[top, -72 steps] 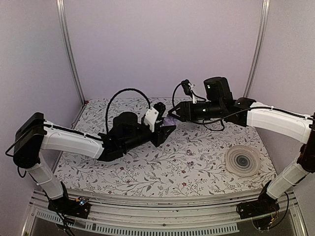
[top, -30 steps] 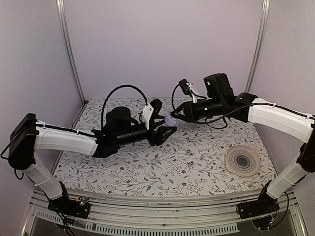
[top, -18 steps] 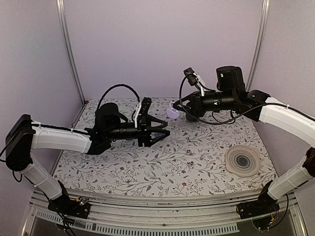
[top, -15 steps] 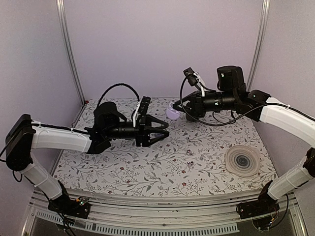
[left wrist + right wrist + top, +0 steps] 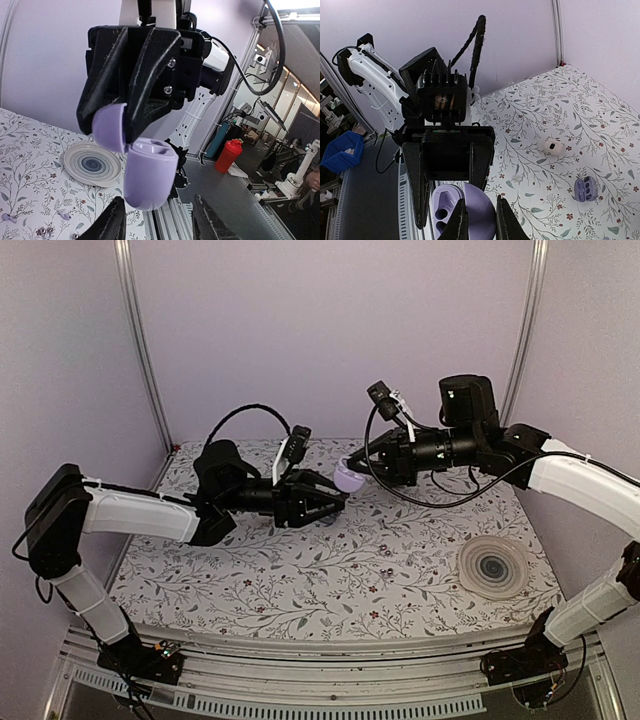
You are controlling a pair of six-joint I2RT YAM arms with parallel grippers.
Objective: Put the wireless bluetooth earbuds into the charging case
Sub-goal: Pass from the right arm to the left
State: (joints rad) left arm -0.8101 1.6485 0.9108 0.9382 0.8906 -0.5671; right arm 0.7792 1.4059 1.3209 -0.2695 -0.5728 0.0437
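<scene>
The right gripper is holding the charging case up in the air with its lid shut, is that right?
Not quite. The right gripper does hold the charging case in the air, but its lid is open; the left wrist view shows it hinged back.

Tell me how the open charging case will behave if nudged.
Probably slippery: the charging case looks smooth and rounded, pinched in mid-air by the right end effector. Its hinged lid stands open, so a push may swing it or twist the case. Small, so likely light.
</scene>
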